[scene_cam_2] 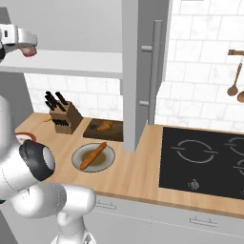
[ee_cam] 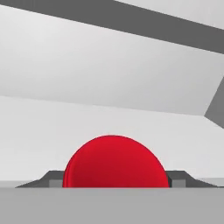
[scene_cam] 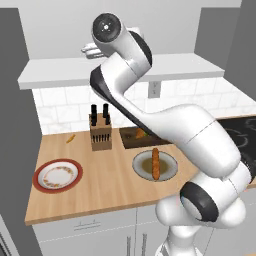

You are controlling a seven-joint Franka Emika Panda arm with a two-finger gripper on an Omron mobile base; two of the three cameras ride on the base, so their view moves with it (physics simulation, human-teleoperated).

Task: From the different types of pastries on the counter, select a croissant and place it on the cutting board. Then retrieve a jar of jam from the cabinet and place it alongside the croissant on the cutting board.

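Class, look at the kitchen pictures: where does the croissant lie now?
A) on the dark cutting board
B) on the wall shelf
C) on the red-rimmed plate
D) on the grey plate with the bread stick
A: the croissant lies on the dark cutting board, beside the knife block.

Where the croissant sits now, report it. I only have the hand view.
Observer: The croissant lies on the board.
Operator: Give me what stands left of the board.
Observer: A knife block, on the counter.
Operator: Now the baguette.
Observer: The baguette lies across a plate in front of the board.
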